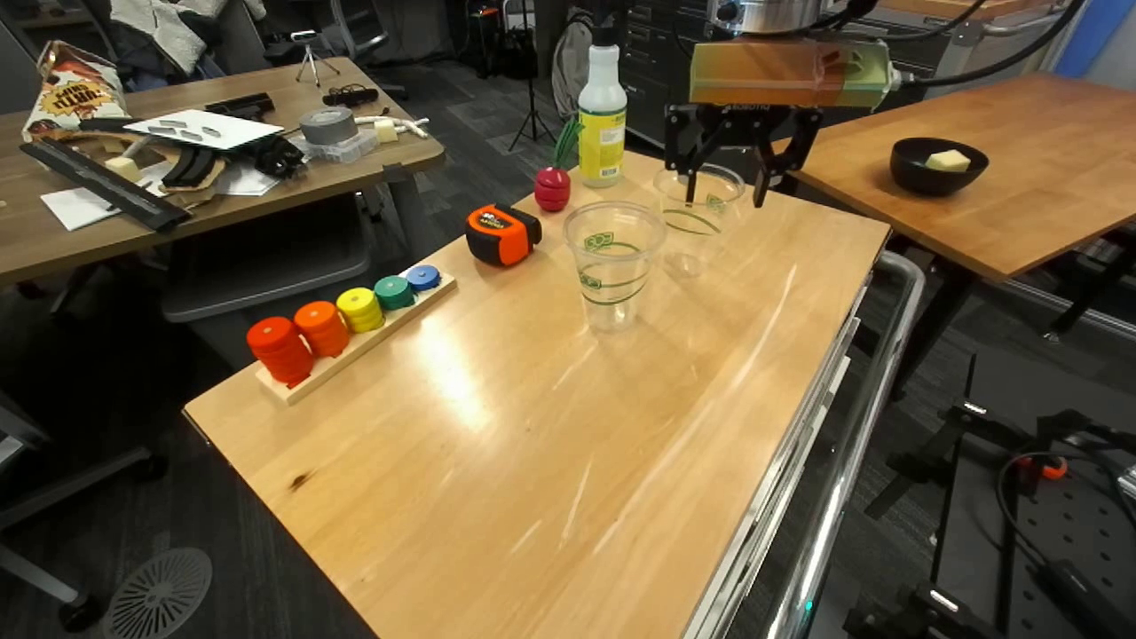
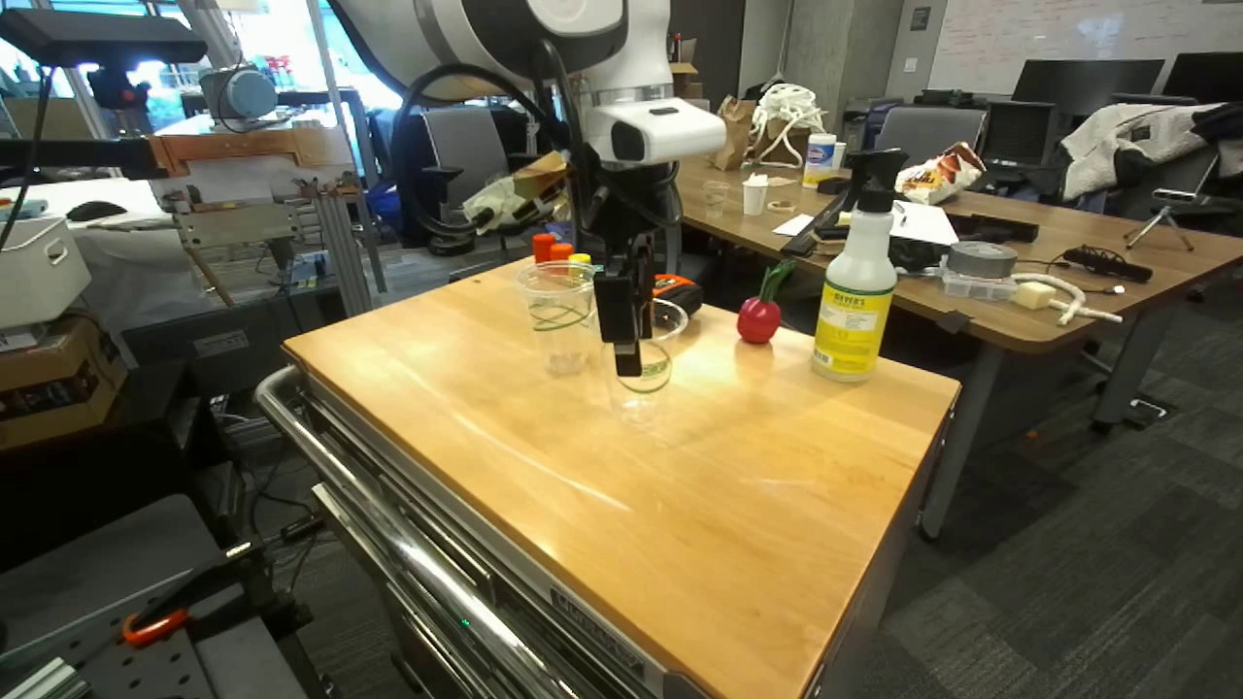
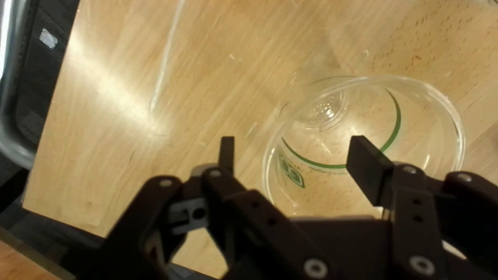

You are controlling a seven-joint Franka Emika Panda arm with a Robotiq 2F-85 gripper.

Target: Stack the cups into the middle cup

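Toward the upper right of an exterior view, a black gripper point(image 1: 726, 192), jaws spread apart, at the rim of a clear cup point(image 1: 701, 229), another clear cup point(image 1: 614, 266) nearer the middle, both standing up on a wooden table point(image 1: 550, 461), a yellow bottle point(image 1: 603, 133) up top

Straddled the rim of a clear cup point(image 1: 706, 229) with the parted claw point(image 1: 726, 197). Met a second clear cup point(image 1: 612, 266) close by, in the way toward the ring toy point(image 1: 362, 318) at one edge of the worktop point(image 1: 550, 461). Faced tape measure point(image 1: 502, 234), red radish point(image 1: 552, 190) and bottle point(image 2: 853, 325) along that same edge. Had wide free room on the near side in both exterior views, and more between cups and metal rail point(image 1: 848, 470).
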